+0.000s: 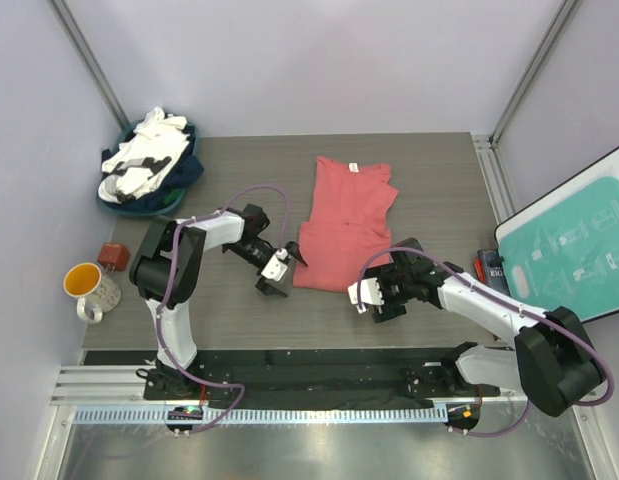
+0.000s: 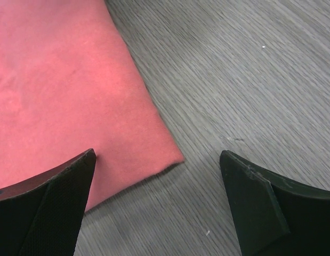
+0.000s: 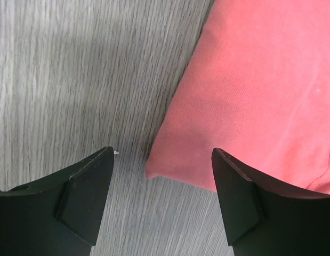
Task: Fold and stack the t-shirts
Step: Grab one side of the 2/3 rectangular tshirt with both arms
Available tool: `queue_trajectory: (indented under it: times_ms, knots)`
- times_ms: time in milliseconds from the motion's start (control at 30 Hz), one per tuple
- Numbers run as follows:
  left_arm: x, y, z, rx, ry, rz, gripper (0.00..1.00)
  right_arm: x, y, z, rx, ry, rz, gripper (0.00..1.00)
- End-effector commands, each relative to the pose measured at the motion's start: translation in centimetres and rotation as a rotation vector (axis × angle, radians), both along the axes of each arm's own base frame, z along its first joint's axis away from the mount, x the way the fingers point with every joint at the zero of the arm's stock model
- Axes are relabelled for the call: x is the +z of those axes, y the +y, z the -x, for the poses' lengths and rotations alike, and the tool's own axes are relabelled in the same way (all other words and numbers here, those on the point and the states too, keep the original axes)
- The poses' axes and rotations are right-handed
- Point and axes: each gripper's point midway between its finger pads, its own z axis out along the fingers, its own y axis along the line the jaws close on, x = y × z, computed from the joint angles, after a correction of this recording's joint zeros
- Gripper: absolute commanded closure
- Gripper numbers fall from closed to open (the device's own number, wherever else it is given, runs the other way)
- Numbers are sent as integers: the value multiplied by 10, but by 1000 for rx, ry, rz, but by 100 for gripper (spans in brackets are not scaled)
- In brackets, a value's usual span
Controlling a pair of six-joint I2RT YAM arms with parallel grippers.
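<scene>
A coral-red t-shirt (image 1: 344, 225) lies on the grey table (image 1: 439, 190), folded into a long strip with its white neck tag at the far end. My left gripper (image 1: 277, 272) hovers open at the strip's near left corner; in the left wrist view that gripper (image 2: 158, 154) straddles the corner of the coral cloth (image 2: 58, 90). My right gripper (image 1: 367, 296) is open at the near right corner, and in its own view this gripper (image 3: 162, 151) frames the corner of the tee (image 3: 260, 80). Neither holds anything. White and navy t-shirts (image 1: 149, 160) sit heaped at the far left.
A mug with an orange inside (image 1: 87, 287) and a small reddish-brown object (image 1: 113, 254) stand on the table's left edge. A teal board (image 1: 579, 240) leans at the right, with a red and black item (image 1: 489, 268) beside it.
</scene>
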Motion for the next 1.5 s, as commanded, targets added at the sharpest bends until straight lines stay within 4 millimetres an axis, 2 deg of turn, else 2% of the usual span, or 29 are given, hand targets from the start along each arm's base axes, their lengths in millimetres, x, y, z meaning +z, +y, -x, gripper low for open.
queue_trajectory:
  times_ms: [0, 267, 467, 633, 700, 767, 800, 833, 867, 900, 967, 1133, 1267, 1300, 1367, 1400, 1467]
  knots:
    - [-3, -17, -22, -239, -372, 153, 4, -1, 5, -6, 0, -10, -7, 21]
    - [-16, -17, -29, -252, -412, 135, 30, -3, 7, -12, -7, 3, 2, 22]
    - [-21, -21, -37, -248, -479, 161, 37, -6, 9, -13, -3, 18, -1, 23]
    - [-34, -21, -44, -254, -525, 146, 43, -7, 9, -13, -5, 25, -4, 24]
    - [-35, -21, -45, -257, -529, 136, 70, -8, 9, -13, -5, 28, -5, 26]
    - [-36, -21, -47, -257, -533, 129, 85, -10, 9, -13, -5, 32, -3, 31]
    - [-36, -20, -48, -255, -532, 126, 90, -11, 8, -13, -5, 34, -1, 43]
    - [-34, -21, -48, -251, -529, 126, 100, -13, 8, -11, -2, 37, 1, 52]
    - [-33, -21, -49, -247, -527, 123, 100, -13, 8, -11, -1, 37, 2, 61]
    - [-32, -21, -49, -245, -527, 125, 100, -13, 8, -11, -2, 37, 1, 83]
    - [-27, -20, -47, -246, -520, 120, 100, -9, 9, -13, -11, 29, -5, 99]
    - [-8, -17, -37, -248, -489, 123, 100, 3, 11, -17, -24, 20, -16, 99]
    - [22, -13, -17, -275, -422, 139, 100, 26, 18, -13, -18, 59, -53, 99]
    - [29, -7, -2, -286, -356, 129, 100, 35, 19, -10, -15, 89, -54, 99]
    - [44, -5, 12, -317, -329, 151, 100, 46, 24, 0, 7, 144, -74, 99]
    - [52, 2, 30, -328, -252, 141, 100, 56, 24, 6, 14, 182, -69, 99]
    - [65, 2, 41, -330, -222, 163, 100, 66, 25, 15, 27, 230, -76, 99]
